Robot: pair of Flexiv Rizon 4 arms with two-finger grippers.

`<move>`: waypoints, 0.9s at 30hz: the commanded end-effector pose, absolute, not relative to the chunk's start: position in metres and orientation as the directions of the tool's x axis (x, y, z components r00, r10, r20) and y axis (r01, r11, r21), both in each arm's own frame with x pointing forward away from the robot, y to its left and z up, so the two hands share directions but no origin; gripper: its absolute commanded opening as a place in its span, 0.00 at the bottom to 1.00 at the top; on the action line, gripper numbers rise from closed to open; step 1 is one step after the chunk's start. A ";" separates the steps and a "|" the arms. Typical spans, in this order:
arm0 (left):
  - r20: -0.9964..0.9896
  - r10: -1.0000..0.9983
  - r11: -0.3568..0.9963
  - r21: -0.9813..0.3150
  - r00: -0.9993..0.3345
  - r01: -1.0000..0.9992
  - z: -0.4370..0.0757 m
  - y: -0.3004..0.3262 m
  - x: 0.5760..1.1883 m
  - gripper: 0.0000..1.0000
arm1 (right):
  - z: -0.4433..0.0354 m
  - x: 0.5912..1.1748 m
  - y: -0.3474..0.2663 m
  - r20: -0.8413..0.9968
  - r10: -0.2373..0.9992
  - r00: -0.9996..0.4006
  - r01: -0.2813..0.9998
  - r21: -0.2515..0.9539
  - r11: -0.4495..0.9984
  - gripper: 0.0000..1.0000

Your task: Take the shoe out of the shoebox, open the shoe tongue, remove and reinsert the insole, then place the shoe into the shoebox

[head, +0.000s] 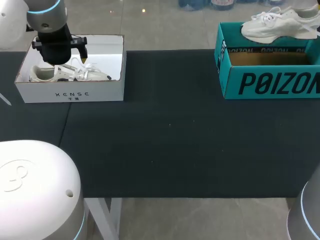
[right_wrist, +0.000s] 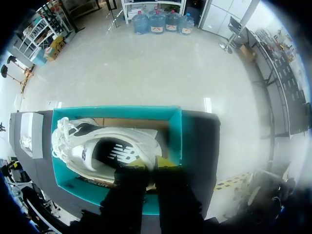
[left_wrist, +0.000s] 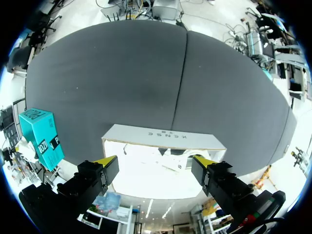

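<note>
Step one, extraction: right gripper (right_wrist: 152,162) fingers narrow, seemingly pinching shoe (right_wrist: 117,146) over shoebox (right_wrist: 174,131). Left gripper (left_wrist: 156,162) fingers wide above white box (left_wrist: 161,135). Next: lift clear.

- Teal shoebox (head: 270,82): open, no lid, upright at the far right of the counter (head: 170,140); dark print on its near wall.
- White shoe (head: 280,26): laces loose, side-on at that box's far rim, partly above it.
- White shoebox (head: 70,94): open, far left.
- Second shoe (head: 90,75): pale, lying inside the white shoebox.
</note>
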State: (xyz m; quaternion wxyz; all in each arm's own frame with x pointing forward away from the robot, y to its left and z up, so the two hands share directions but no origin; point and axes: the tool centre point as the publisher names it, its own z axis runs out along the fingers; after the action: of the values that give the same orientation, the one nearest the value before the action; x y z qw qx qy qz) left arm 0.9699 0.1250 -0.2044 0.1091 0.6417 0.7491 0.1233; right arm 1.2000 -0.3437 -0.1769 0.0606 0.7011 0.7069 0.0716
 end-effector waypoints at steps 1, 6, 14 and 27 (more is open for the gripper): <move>-0.003 0.988 0.145 0.325 -0.152 0.934 -0.204 0.125 0.970 1.00 | -0.122 1.142 -0.338 0.008 1.000 -0.018 0.959 0.283 0.015 0.00; -0.003 0.988 0.145 0.325 -0.152 0.934 -0.204 0.125 0.970 1.00 | -0.106 1.102 -0.328 0.015 1.000 -0.025 0.951 0.310 0.019 0.00; -0.003 0.988 0.145 0.325 -0.152 0.934 -0.204 0.125 0.970 1.00 | -0.108 1.022 -0.294 0.024 1.000 -0.001 0.949 0.316 -0.006 0.00; -0.003 0.988 0.145 0.325 -0.152 0.934 -0.204 0.125 0.970 1.00 | -0.137 0.886 -0.226 0.077 0.996 0.051 0.928 0.365 -0.076 0.00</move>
State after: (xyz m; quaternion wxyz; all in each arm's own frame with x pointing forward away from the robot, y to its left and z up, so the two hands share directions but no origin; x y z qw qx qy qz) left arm 0.9699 0.1249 -0.2044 0.1091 0.6418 0.7490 0.1233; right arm 0.9784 -0.2371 -0.1383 -0.0899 0.7178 0.6895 -0.0352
